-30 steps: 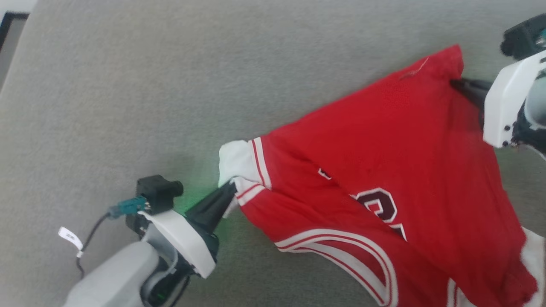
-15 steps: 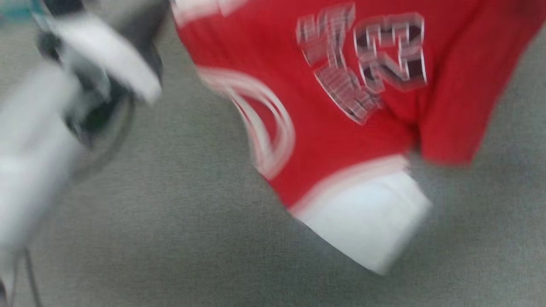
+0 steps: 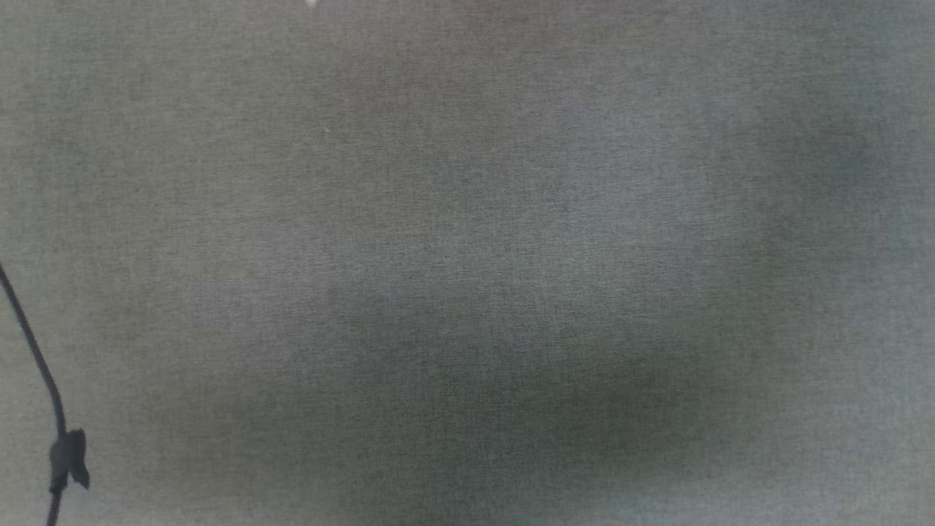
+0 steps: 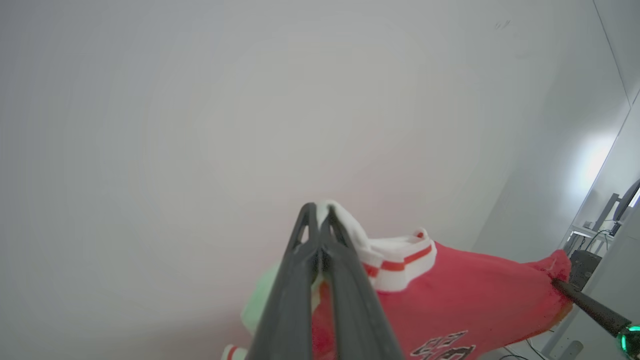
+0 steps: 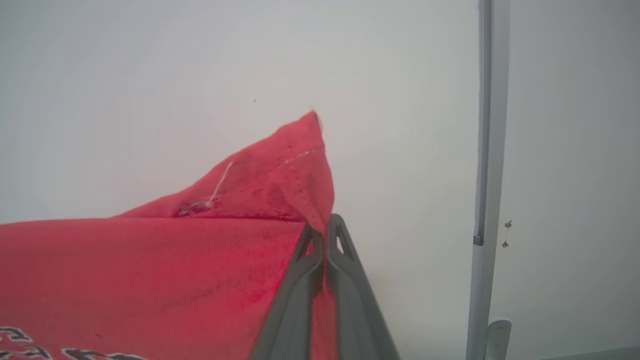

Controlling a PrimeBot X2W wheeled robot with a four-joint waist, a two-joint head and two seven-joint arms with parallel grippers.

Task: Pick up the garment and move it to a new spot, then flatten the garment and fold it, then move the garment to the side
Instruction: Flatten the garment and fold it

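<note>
The garment (image 4: 475,300) is a red jersey, held up and stretched in front of a pale wall. In the left wrist view my left gripper (image 4: 318,210) is shut on its white sleeve (image 4: 395,252) with the red-striped trim. In the right wrist view my right gripper (image 5: 324,227) is shut on a red hem corner of the garment (image 5: 150,280). Part of the black number print (image 4: 440,345) shows low on the cloth. The right gripper's dark finger (image 4: 582,302) also appears at the far corner in the left wrist view.
The head view looks down on a grey fabric surface (image 3: 467,263), with a thin black cable (image 3: 36,365) at its left edge. A grey vertical pole (image 5: 487,150) stands against the wall to the right. Desks and equipment (image 4: 600,225) sit far off.
The head camera has swung, so the jersey and both arms have slid out of its picture, leaving the grey surface. Both grippers were on the garment one second ago.
</note>
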